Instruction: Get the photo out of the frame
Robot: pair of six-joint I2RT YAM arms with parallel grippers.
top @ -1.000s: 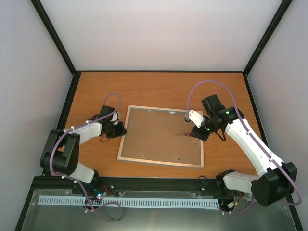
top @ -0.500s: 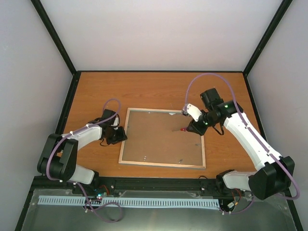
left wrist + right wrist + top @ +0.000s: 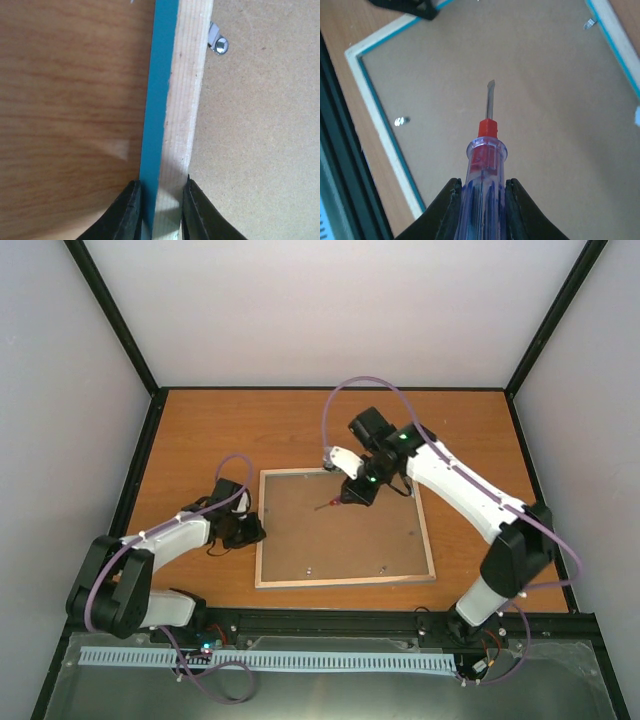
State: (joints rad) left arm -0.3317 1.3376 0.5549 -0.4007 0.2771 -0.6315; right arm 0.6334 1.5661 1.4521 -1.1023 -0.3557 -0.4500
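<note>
We see the frame lying back-up on the orange wood-grain worktop. It is a flat rectangle with pale raw-wood rails, a teal outer edge and a matte brown board filling it. The photo is hidden from us. Our left hand is clamped across the frame's left rail. Our right hand grips a screwdriver with a clear bluish handle, red collar and flat steel blade, held over the board.
</note>
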